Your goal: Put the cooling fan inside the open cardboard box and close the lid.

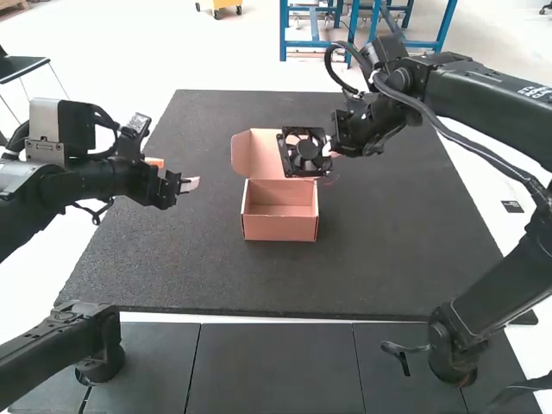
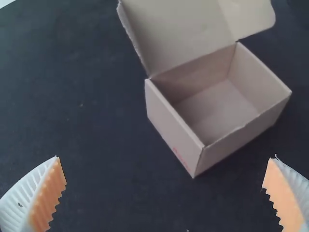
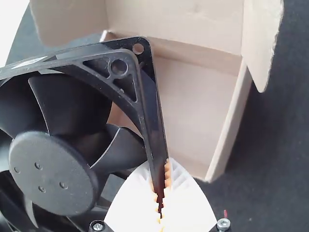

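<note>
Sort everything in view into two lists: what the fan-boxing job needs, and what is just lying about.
Belongs to the job:
cooling fan, clamped in the right gripper by the raised lid
cardboard box, lid open, nothing inside
left gripper, open, off to the box's side

Just lying about:
black mat under the box
small black tag, off the mat's right side

Fan (image 3: 53, 159) in my right pincer (image 3: 161, 191) cut off at the edges, hiding part of the box (image 3: 193, 111) floor beyond it, lid (image 2: 193, 29) top cropped ahead of my left pincer (image 2: 163, 162).
</note>
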You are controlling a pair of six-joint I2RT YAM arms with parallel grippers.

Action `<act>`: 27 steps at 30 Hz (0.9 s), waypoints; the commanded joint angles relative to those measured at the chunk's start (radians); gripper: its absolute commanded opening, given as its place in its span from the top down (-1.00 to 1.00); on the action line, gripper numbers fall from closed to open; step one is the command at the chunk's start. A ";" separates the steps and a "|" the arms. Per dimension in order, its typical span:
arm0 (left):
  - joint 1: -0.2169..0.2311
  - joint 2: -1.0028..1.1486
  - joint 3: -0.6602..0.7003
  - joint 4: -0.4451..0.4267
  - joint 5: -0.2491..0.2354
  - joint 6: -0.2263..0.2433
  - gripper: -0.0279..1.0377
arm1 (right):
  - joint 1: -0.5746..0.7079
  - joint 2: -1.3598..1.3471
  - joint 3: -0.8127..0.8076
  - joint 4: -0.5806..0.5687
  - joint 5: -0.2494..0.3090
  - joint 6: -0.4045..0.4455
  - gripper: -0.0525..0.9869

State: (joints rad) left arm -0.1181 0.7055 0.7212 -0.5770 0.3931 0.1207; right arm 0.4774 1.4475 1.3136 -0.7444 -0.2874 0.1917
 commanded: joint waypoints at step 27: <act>-0.049 -0.021 -0.009 0.088 0.047 -0.092 -0.86 | 0.086 0.300 0.176 0.013 -0.022 0.017 0.94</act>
State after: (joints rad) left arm -0.1497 0.7055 0.7139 -0.5014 0.4202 0.0479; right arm 0.5770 1.7428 1.4349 -0.7383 -0.2886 0.1955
